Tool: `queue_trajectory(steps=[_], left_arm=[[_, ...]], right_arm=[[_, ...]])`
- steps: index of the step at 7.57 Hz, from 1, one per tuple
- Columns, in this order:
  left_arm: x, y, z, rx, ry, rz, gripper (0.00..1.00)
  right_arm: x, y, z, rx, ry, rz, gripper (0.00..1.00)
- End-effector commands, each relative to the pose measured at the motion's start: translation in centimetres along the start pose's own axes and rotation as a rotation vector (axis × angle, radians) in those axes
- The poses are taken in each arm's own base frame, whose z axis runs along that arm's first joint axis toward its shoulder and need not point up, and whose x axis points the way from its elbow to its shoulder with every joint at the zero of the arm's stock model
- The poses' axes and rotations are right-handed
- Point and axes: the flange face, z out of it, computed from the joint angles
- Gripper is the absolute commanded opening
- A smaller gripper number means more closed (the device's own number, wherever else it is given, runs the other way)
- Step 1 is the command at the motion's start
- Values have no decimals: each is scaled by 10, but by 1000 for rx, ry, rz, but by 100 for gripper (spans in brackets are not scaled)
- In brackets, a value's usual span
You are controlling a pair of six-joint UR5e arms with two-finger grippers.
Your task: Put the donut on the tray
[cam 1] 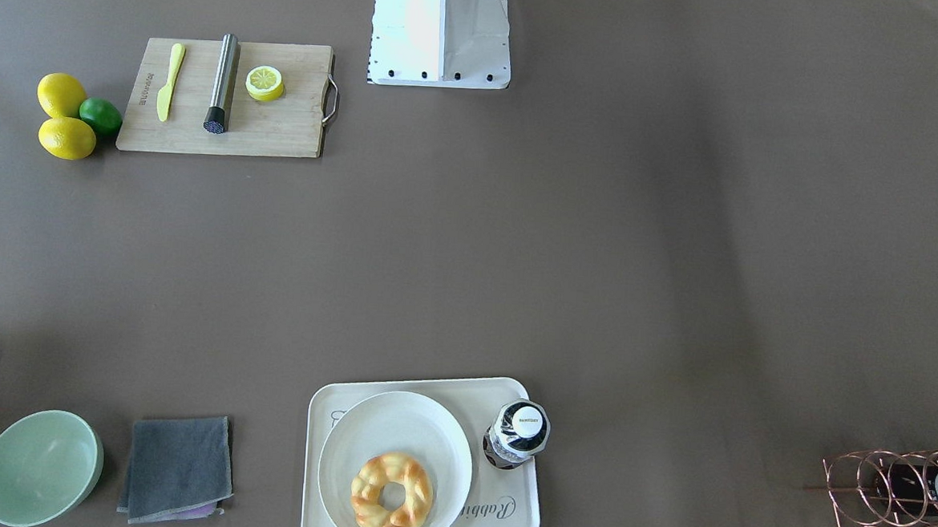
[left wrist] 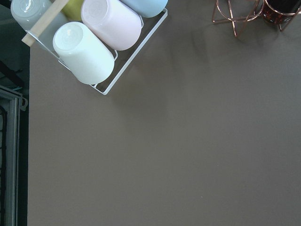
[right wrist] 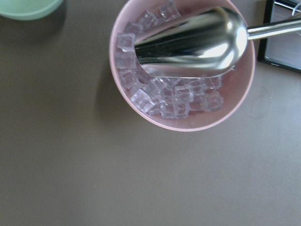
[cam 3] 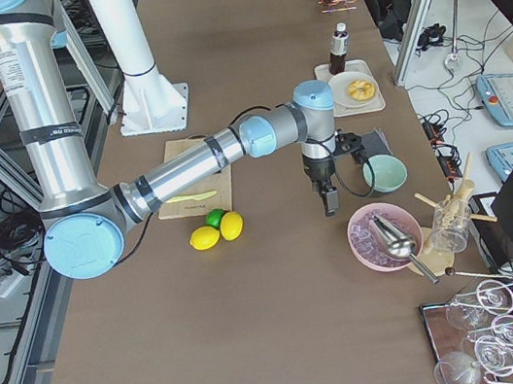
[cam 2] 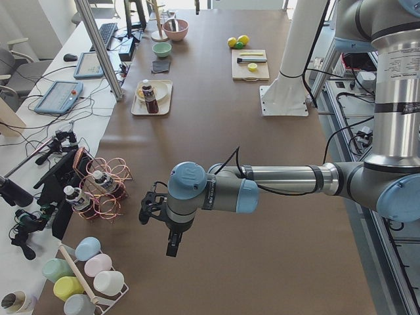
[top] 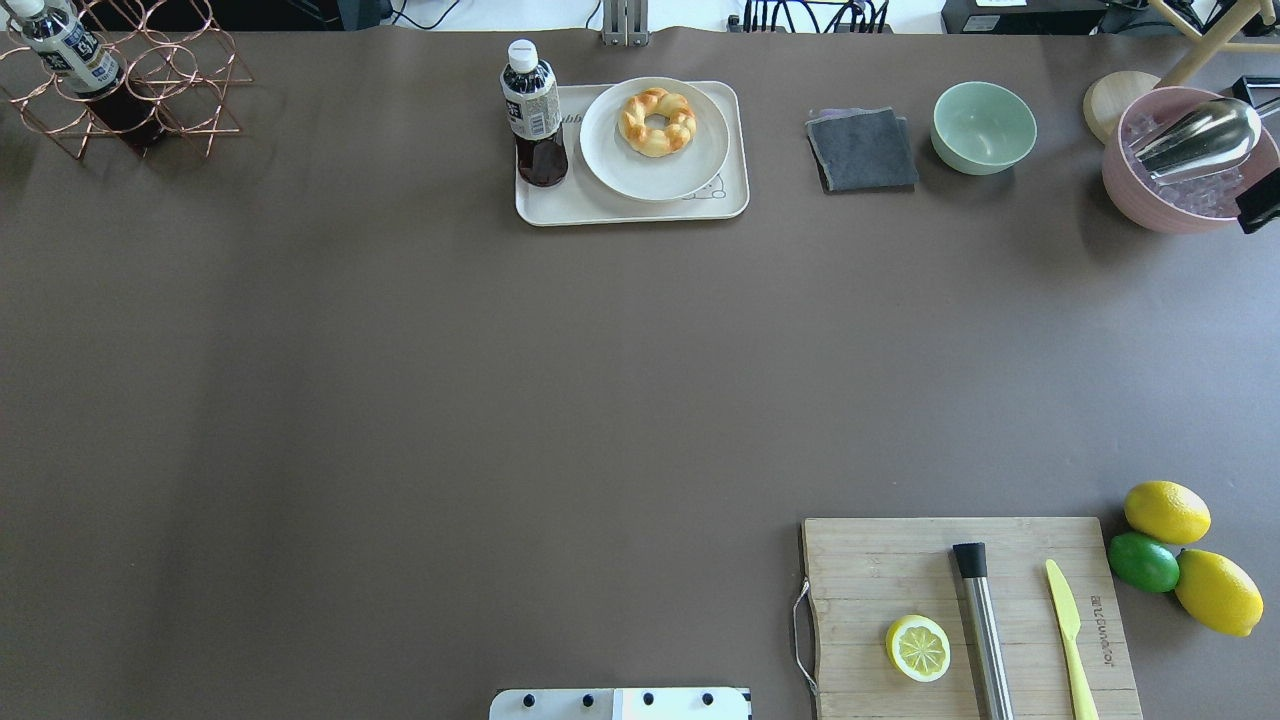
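The golden-brown twisted donut [cam 1: 391, 495] lies on a white round plate [cam 1: 396, 428], which stands on the cream tray [cam 1: 525, 499] at the far middle of the table. The donut [top: 656, 121] and the tray [top: 540, 205] also show in the overhead view. A dark drink bottle [top: 533, 115] stands on the tray beside the plate. My left gripper [cam 2: 174, 244] hangs over bare table near the table's left end, far from the tray. My right gripper [cam 3: 329, 201] hangs near the pink ice bowl [cam 3: 382, 235]. I cannot tell whether either is open or shut.
A wooden cutting board [top: 870, 560] holds a lemon half [top: 918, 648], a steel rod and a yellow knife. Beside it lie two lemons and a lime [top: 1143, 561]. A green bowl [top: 984, 126], grey cloth [top: 862, 150], copper bottle rack [top: 120, 80] and cup rack [left wrist: 94, 37] line the far edge.
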Motion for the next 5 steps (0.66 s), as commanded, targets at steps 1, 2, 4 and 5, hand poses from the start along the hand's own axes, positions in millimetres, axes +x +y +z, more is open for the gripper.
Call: queue_trajectory(steps=[1, 2, 4, 5], left_arm=[[-13, 2, 8, -19, -21, -29, 98], [-17, 3, 13, -26, -19, -48, 98], [-18, 3, 14, -29, -19, -53, 98], [-17, 2, 13, -32, -11, -58, 98]], right_arm=[[113, 29, 6, -119, -41, -51, 100], [154, 47, 5, -115, -170, 58, 100], [197, 80, 12, -108, -206, 77, 100], [208, 89, 8, -99, -206, 105, 100]])
